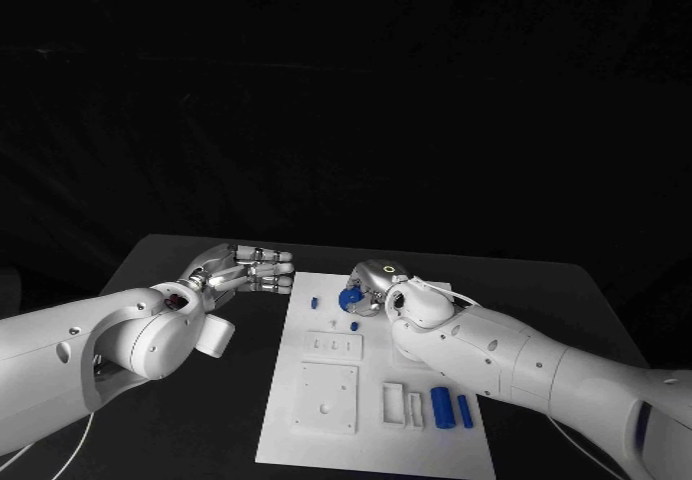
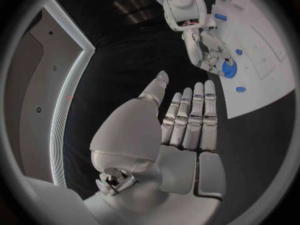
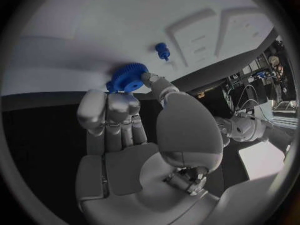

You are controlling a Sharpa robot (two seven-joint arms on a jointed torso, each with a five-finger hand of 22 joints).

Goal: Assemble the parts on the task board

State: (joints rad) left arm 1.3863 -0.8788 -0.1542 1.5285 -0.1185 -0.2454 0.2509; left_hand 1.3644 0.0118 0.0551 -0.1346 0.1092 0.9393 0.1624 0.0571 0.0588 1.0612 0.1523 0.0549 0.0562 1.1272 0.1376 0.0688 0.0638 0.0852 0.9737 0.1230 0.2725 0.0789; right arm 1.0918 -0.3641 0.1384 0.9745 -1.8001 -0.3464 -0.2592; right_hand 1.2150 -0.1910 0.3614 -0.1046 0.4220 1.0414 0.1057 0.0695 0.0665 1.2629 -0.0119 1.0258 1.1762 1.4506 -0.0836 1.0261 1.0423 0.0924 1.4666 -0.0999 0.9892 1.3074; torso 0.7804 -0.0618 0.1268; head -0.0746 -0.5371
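Observation:
The white task board lies in the middle of the black table. At its far end my right hand pinches a blue gear between thumb and fingers, low over the board. In the right wrist view the gear sits against the board at my fingertips, with a small blue peg close by. My left hand hovers over the table just left of the board's far corner, fingers straight and holding nothing. The left wrist view shows that flat left hand, and beyond it the right hand on the gear.
Two small blue parts stand near the board's far end. Two blue cylinders lie at the near right beside white blocks. Recessed white plates fill the board's left half. Black table flanks the board.

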